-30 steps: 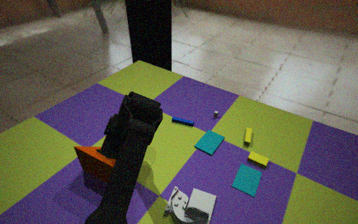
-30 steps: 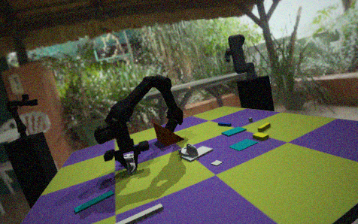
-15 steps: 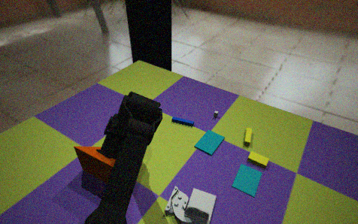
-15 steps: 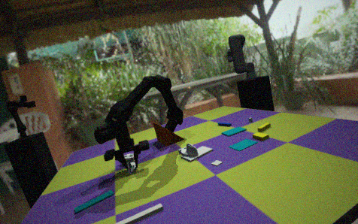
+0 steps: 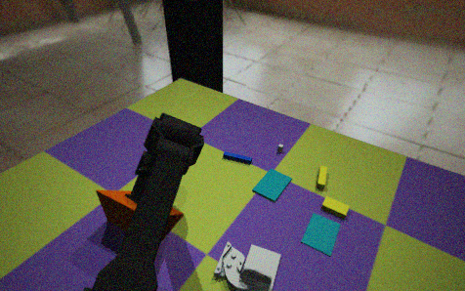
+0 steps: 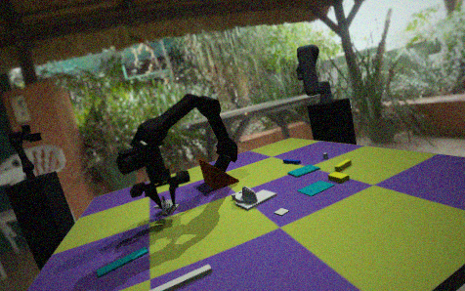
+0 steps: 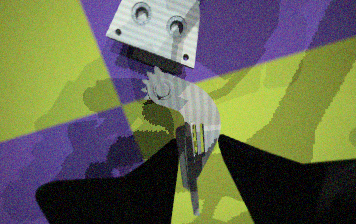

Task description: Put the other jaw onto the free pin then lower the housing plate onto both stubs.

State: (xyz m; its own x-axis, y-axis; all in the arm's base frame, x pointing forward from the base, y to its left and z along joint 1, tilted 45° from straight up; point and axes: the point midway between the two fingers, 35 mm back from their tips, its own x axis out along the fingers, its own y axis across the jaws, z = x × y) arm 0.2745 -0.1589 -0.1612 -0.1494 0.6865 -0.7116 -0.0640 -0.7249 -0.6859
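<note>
Counter: purple and lime checks
Jaw: pale grey
Fingers: were black
Wedge: was orange
Bricks: were yellow

A pale, curved jaw, gear teeth at one end, is gripped between the hand's fingertips, its toothed end near a pale, flat plate with two large round openings.
</note>
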